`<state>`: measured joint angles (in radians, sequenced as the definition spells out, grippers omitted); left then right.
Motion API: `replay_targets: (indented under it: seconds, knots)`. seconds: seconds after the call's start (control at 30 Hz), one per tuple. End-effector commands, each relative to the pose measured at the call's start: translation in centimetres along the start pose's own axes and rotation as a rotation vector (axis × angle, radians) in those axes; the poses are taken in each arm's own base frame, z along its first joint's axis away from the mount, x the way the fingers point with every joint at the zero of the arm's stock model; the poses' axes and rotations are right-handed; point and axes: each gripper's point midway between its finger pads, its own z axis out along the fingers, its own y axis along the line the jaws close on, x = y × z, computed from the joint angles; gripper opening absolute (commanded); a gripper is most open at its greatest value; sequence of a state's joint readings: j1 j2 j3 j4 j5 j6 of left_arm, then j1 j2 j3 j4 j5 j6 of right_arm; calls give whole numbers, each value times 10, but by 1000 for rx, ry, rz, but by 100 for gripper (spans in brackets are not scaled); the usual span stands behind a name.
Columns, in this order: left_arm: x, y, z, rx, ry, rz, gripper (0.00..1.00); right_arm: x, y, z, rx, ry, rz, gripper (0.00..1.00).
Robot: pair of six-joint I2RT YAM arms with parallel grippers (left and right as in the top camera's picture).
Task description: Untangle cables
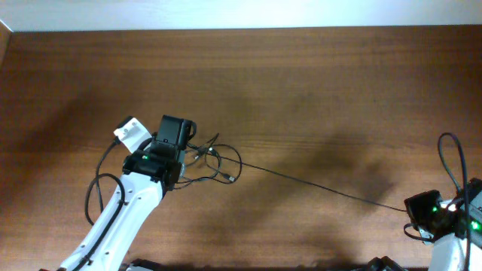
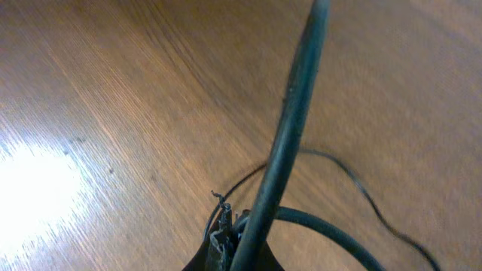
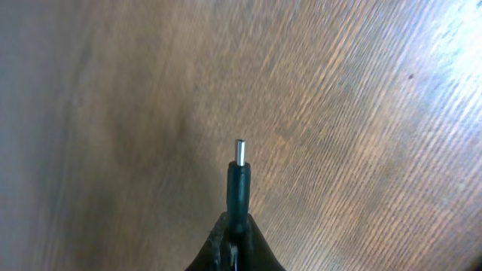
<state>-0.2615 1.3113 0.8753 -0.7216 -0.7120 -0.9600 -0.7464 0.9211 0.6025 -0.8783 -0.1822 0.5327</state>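
Light, limp, thin cables (image 1: 215,162) likely slip unless pinched firmly. The left pincer (image 2: 226,242) clamps their tangle; the right pincer (image 3: 235,239) grips one plug (image 3: 239,177), the stiffest, surest hold.

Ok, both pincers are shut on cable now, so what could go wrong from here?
The thin black cord runs straight from the tangle of thin black cable loops, held by the left pincer, to the right pincer. More pull may cinch the tangle tighter instead of freeing it. The right pincer grips only the base of the small black metal-tipped plug, so it could slip free.
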Motion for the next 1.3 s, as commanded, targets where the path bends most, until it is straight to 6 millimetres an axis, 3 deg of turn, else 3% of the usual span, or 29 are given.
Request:
replay_targets:
  seconds: [0.0,0.07,0.13,0.17,0.2,0.23,0.27,0.3,0.33,0.37,0.4,0.5,0.57,0.67,0.7,0.73,0.8,0.87,0.9,0.97,1.0,1.03,1.07,1.1,1.17,1.2,1.23,1.27]
  knots:
    - [-34,12,-1,-75,-169,-101,8,0,4,8,-11,56,-69,4]
    - [-16,-24,5,114,0,-170,8,9,28,11,-153,124,-187,4]
    - [-46,-15,9,40,-166,-223,9,10,42,9,-234,132,-207,4]
    - [-62,1,15,-57,-267,-240,9,15,59,4,-342,149,-272,4]
    - [-64,9,26,-95,-264,-253,9,22,74,-4,-448,171,-319,4]
    - [-54,8,43,-86,-188,-260,8,31,92,-15,-578,189,-404,4]
    - [-26,-8,61,8,4,-246,5,40,101,-20,-639,205,-471,10]
    - [5,-34,66,155,204,-165,0,53,109,-22,-667,228,-551,24]
    - [29,-59,61,293,338,-85,0,68,117,-22,-679,250,-642,45]
    - [42,-73,55,381,405,-26,0,77,123,-21,-683,261,-701,76]
    - [57,-90,41,510,492,29,0,86,128,-19,-669,269,-739,97]
    - [72,-138,-22,1022,575,289,0,128,151,-28,-748,321,-927,99]
    - [65,-156,-55,1268,540,358,0,158,156,-34,-774,396,-979,99]
    - [50,-170,-102,1568,507,380,0,181,164,-27,-807,431,-1100,100]
    - [49,-170,-110,1611,511,384,0,193,168,-24,-828,457,-1136,96]
    - [49,-170,-109,1604,518,376,0,218,172,-25,-899,519,-1218,89]
    - [44,-170,-98,1499,623,228,0,262,172,-19,-970,613,-1361,89]
    - [40,-168,-94,1460,683,144,0,282,172,-13,-992,655,-1396,89]
    - [37,-167,-89,1433,691,111,0,304,170,-13,-1043,718,-1434,88]
    - [36,-168,-81,1369,716,46,0,322,164,-13,-1051,763,-1462,71]
    - [36,-168,-81,1347,758,-2,0,326,163,-15,-1058,770,-1474,57]
    - [36,-168,-81,1331,785,-32,0,327,165,-15,-1051,777,-1451,39]
    - [36,-168,-81,1319,802,-54,0,326,166,-16,-1048,779,-1435,14]
    - [35,-168,-73,1283,774,-60,0,326,167,-16,-1050,778,-1436,4]
    - [35,-149,-11,947,617,-109,0,315,173,-23,-1061,740,-1418,4]
    - [33,-122,27,706,514,-123,0,300,180,-26,-1061,692,-1392,4]
    - [29,-93,53,505,422,-120,0,270,186,-23,-1001,595,-1340,4]
    - [9,-49,79,249,255,-111,1,234,187,-14,-891,488,-1262,4]
